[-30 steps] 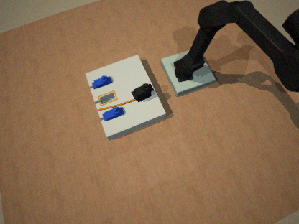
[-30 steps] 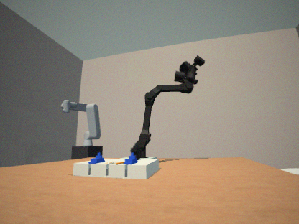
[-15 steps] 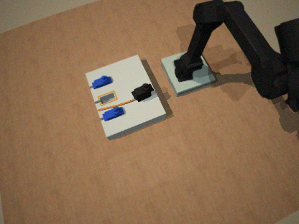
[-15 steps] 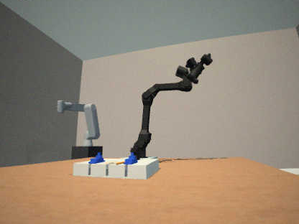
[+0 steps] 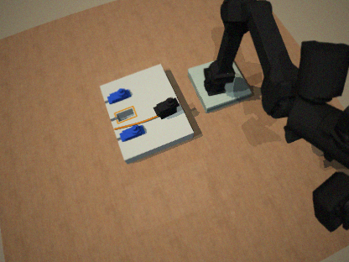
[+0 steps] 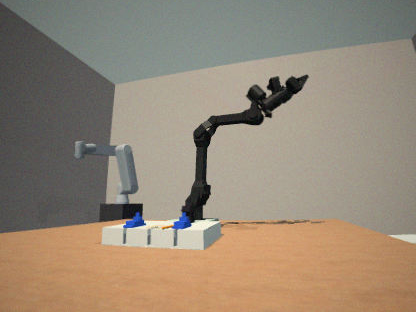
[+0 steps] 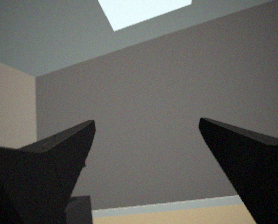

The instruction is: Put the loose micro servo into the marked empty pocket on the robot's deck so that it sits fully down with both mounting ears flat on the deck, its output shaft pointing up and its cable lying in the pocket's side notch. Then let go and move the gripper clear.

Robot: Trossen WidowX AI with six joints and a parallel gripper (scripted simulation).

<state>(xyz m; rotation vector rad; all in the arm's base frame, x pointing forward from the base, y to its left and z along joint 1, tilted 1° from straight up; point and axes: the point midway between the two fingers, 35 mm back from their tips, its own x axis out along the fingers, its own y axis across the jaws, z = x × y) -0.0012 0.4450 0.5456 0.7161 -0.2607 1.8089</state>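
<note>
The loose black micro servo [image 5: 167, 107] lies on the white deck [image 5: 147, 82] [image 6: 160, 235] near its right edge. Its orange cable [image 5: 138, 123] [image 6: 165, 225] trails left across the deck. The orange-marked empty pocket [image 5: 135, 111] sits between two blue servos [image 5: 119, 96] [image 5: 132, 133] that are seated in the deck. My gripper [image 6: 300, 81] [image 7: 147, 123] is open and empty. It is raised high in the air, far above and to the right of the deck, and points up at the wall. The wrist view shows mostly wall and ceiling between the fingers.
The arm's base stands on a pale plate [image 5: 199, 82] just right of the deck. The arm's upper links fill the right edge of the top view. A grey robot arm [image 6: 125, 168] on a black pedestal stands beyond the table.
</note>
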